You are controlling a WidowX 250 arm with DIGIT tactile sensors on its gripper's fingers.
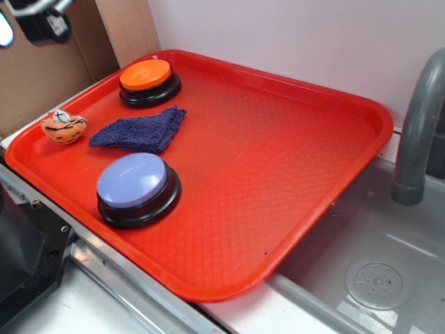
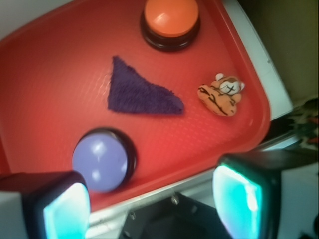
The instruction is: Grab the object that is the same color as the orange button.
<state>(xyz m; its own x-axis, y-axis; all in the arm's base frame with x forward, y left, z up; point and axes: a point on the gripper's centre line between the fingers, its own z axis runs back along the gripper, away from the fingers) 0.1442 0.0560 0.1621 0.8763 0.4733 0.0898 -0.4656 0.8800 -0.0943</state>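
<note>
Red tray (image 1: 292, 174), grey sink (image 1: 389, 278), white wall (image 1: 292, 35)

A plain white wall (image 1: 292, 35) stands behind a shiny grey metal sink (image 1: 389, 236). A curved grey tap (image 1: 417, 132) rises beside the sink. Brown cardboard (image 1: 42, 76) leans far left of it.

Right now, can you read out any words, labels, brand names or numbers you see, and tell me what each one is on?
No readable text in either view.
Orange button: plain dome, no label.
Lavender-blue button: plain dome, no label.
Small orange toy: only thin black line markings, not letters.
Dark blue cloth and red tray: no print.
</note>
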